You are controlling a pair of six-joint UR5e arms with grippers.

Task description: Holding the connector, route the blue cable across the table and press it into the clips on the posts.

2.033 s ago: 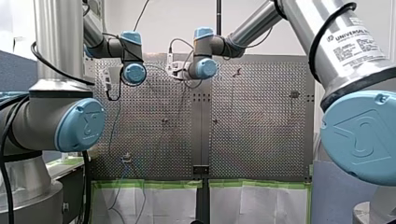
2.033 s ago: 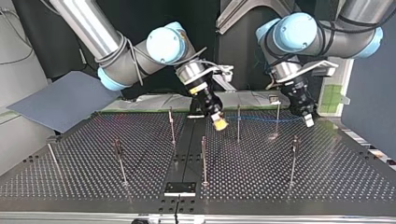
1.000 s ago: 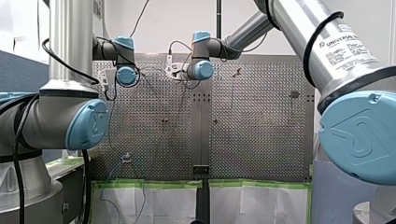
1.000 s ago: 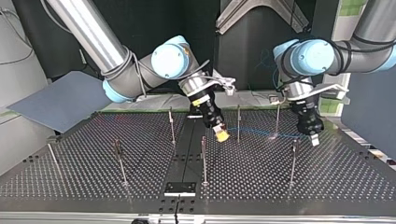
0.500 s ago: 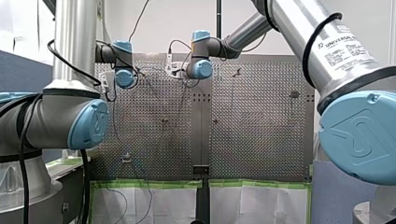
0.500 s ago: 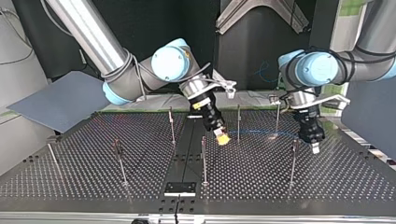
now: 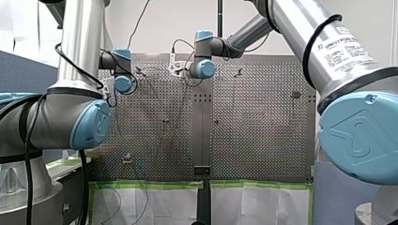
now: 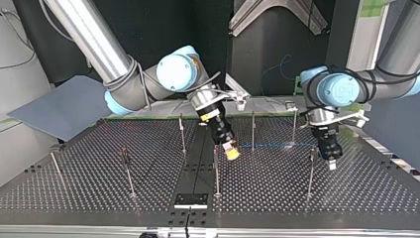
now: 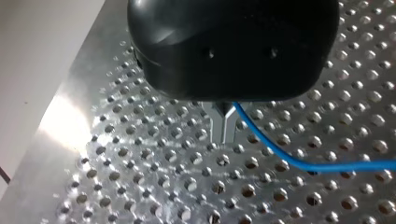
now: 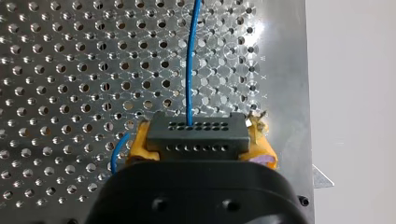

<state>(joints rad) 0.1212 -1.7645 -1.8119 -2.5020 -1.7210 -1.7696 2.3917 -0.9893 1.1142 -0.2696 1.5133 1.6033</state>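
Note:
In the right wrist view my right gripper (image 10: 198, 140) has its yellow pads (image 10: 136, 145) shut on a dark grey connector (image 10: 196, 130), and the blue cable (image 10: 189, 65) runs straight ahead from it over the perforated table (image 10: 60, 70). In the left wrist view my left gripper (image 9: 223, 139) has its metal fingers (image 9: 217, 122) shut on the blue cable (image 9: 303, 165), which trails off to one side. In the top view the cable (image 8: 277, 146) stretches between my right gripper (image 8: 231, 151) and my left gripper (image 8: 331, 163), passing two thin posts (image 8: 252, 130) (image 8: 294, 124).
More posts stand on the table at mid (image 8: 216, 168), near my left gripper (image 8: 311, 171) and at the top view's left (image 8: 126, 171). A blue-grey sheet (image 8: 64, 106) lies off the far left corner. A black plate (image 8: 190, 200) sits at the near edge.
In the top view my left arm has swung down and nearer along the right side, drawing the cable with it. My right gripper has shifted a little nearer, still holding the connector.

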